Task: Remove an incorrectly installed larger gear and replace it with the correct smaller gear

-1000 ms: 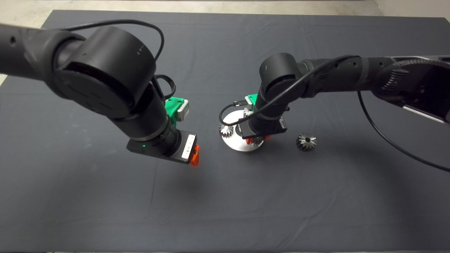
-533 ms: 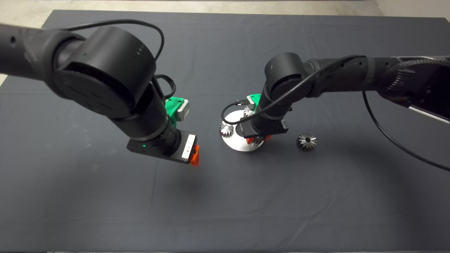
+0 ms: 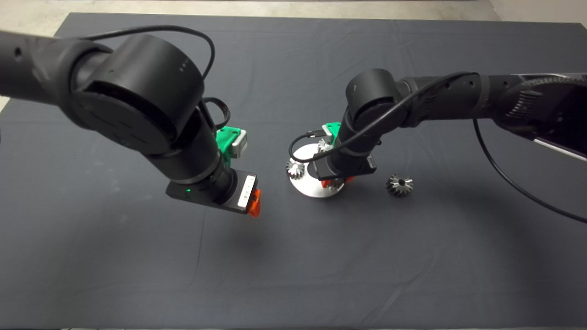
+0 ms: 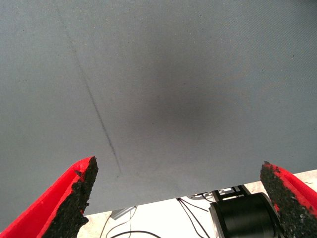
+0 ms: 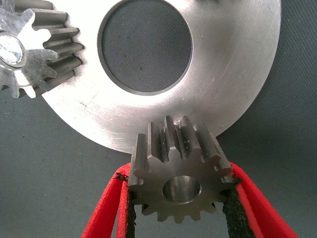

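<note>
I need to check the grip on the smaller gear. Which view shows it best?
The right wrist view: the smaller gear is in its lower middle, pinched between the right gripper fingers. The head view shows only a sliver; the left wrist view shows none.

Mat (image 3: pixel 293 275): matt dark cloth, finely woven. Disc (image 5: pixel 237 74): brushed metal, lightly scratched. Small gear (image 5: pixel 181 171): dull machined metal. Finger pads (image 4: pixel 81 191): rough black, crumbling edges.

You can't see all of the silver disc (image 3: pixel 308 188) in the head view; the right arm hides part of it. In the right wrist view, the edge crops the neighbouring gear (image 5: pixel 34 52).
</note>
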You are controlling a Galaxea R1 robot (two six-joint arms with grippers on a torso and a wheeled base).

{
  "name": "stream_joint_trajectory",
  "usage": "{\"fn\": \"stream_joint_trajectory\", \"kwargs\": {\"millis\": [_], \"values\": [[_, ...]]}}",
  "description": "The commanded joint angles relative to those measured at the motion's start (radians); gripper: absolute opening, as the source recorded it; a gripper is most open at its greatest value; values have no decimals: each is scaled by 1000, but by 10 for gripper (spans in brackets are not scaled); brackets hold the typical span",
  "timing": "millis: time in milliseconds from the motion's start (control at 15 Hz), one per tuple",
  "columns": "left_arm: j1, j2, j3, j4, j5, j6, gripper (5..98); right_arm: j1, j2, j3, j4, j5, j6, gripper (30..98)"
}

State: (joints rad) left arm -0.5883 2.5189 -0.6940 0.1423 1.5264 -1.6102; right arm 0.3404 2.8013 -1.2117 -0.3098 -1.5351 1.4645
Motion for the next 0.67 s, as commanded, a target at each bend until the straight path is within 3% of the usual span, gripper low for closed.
{"fn": "stream_joint_trajectory", "kwargs": {"millis": [0,600], "values": [[-21,7,2,6,67,4,839,22,30,-15,-32,-100,-3,361],[-21,1,6,5,67,4,839,23,57,-8,-32,-100,8,357]]}}
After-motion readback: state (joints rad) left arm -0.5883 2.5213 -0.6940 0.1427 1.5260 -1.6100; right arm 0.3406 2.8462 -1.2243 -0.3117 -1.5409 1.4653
